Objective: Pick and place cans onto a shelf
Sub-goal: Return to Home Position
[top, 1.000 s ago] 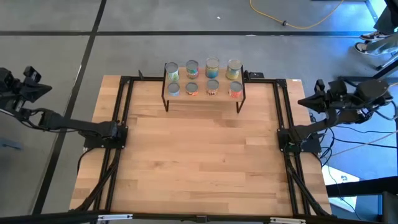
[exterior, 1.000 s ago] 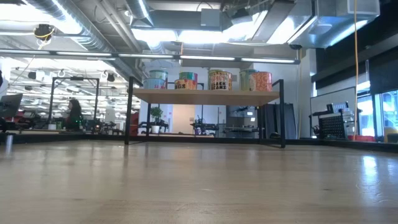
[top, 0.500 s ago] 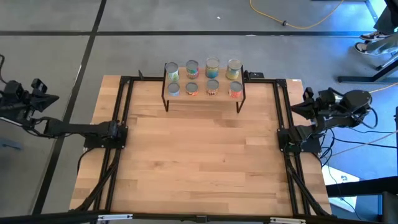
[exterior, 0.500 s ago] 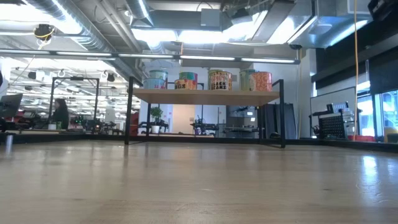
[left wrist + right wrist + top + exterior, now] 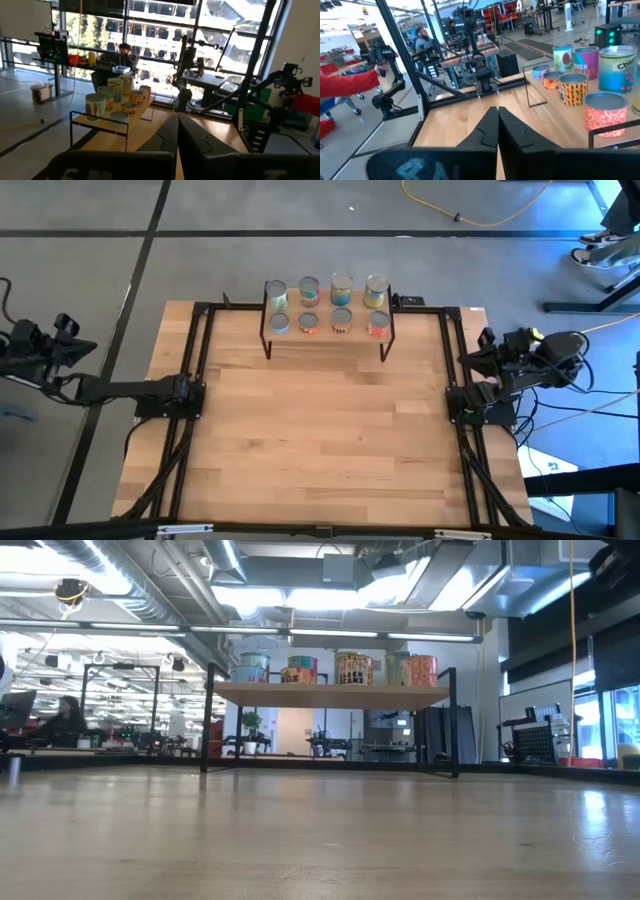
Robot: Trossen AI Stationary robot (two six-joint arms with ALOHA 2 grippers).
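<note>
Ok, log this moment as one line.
cans: eight on shelf, two rows of four | left gripper: shut, empty, off table, left side | right gripper: shut, empty, by right edge

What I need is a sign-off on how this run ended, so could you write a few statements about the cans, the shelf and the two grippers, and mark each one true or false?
1. All eight cans stand on the shelf. True.
2. The cans form one single row. False: they stand in two rows of four.
3. The left gripper holds a can. False: it is shut and empty, off the left side of the table.
4. The right gripper is open wide. False: its fingers are shut together.
5. Neither gripper touches the shelf. True.
</note>
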